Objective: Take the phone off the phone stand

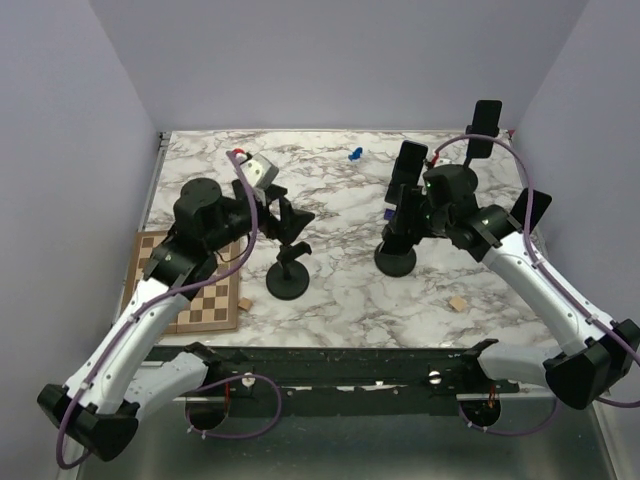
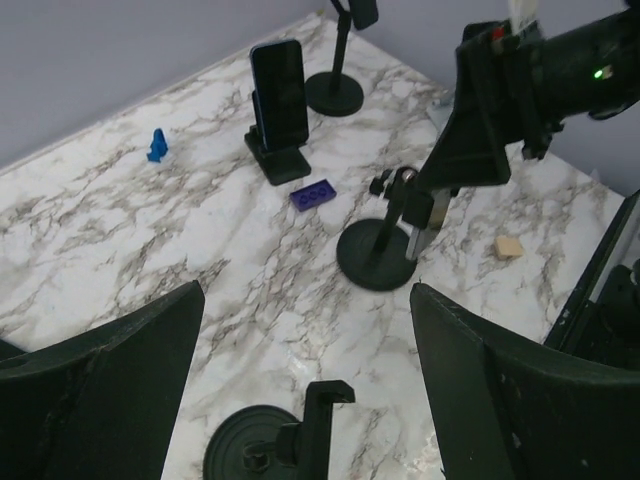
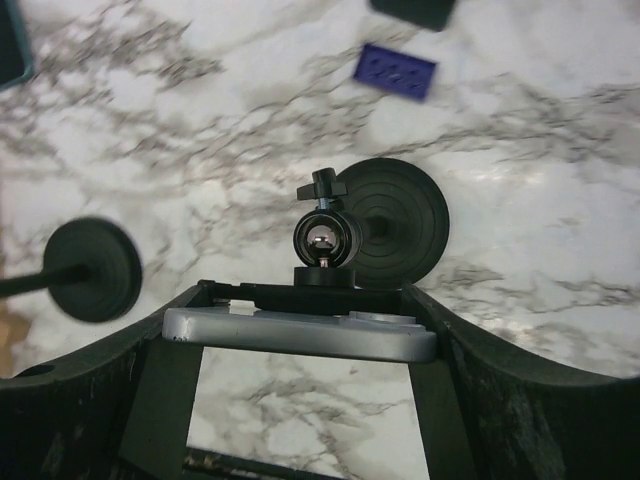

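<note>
My right gripper [image 3: 305, 318] is shut on the edges of a silver-rimmed phone [image 3: 300, 335]. The phone sits in the clamp of a black phone stand, with its ball joint [image 3: 322, 238] and round base [image 3: 395, 222] just beyond. In the top view this gripper [image 1: 405, 215] is above that stand's base [image 1: 395, 260], right of centre. My left gripper [image 2: 305, 300] is open and empty. It hovers over a second, empty black stand [image 2: 290, 440], which shows at centre left in the top view [image 1: 288, 275].
Another phone [image 2: 279, 92] leans in a block stand at the back, and two more phones on stands [image 1: 487, 125] [image 1: 535, 210] are at the right. A purple brick [image 2: 313, 194], a blue figure [image 1: 355, 154], wooden blocks [image 1: 457, 303] and a chessboard [image 1: 190, 290] lie on the marble table.
</note>
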{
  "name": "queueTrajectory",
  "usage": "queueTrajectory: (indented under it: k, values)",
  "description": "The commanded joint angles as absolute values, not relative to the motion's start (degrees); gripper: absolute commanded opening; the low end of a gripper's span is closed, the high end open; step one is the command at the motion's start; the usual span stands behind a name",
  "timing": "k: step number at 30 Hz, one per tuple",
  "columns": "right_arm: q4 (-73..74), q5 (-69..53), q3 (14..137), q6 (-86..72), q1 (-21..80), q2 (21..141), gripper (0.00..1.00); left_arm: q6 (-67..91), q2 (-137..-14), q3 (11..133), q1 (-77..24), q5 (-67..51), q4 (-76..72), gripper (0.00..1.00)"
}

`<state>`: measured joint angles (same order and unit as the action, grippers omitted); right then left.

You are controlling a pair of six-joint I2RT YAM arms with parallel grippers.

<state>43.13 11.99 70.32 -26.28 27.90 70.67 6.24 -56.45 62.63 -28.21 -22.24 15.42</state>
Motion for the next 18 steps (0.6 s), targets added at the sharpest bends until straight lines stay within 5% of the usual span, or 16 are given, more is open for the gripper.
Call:
queueTrajectory:
  k: [1,6,11,18]
  values:
    - [40.2,-0.3,67.0,-26.5,32.0,68.1,0.01,13.1,-46.7,57.9,-29.8,-24.2,10.4,0.91]
    - [41.5,-5.6,69.0,-25.4,35.4,70.2,0.01,23.0,-37.8,54.0,-31.1,-26.7,10.3,0.91]
    - [47.7,4.8,70.8,-23.9,35.7,70.8,0.01,30.7,-37.0,54.0,-34.1,-27.6,10.3,0.88]
    - [51.0,19.1,67.7,-23.7,35.9,71.3,0.01,26.9,-43.1,52.3,-55.5,-1.7,9.2,0.87]
